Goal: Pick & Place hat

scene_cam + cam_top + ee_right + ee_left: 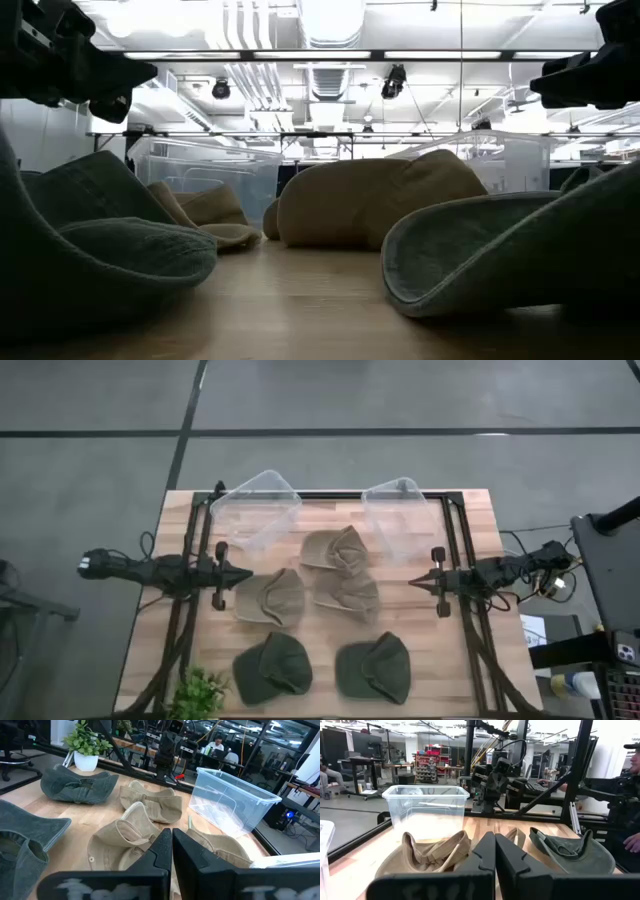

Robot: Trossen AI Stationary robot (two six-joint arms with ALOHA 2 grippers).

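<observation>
High view: hats (340, 600) (five) mid-table (470, 510).

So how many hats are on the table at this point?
5. Three tan hats: one near the left gripper, one at the centre back, one just in front of it. Two green hats along the front edge: left and right. None looks hidden.

left gripper (246, 575) and right gripper (412, 583) hover, jaws closed.
</observation>
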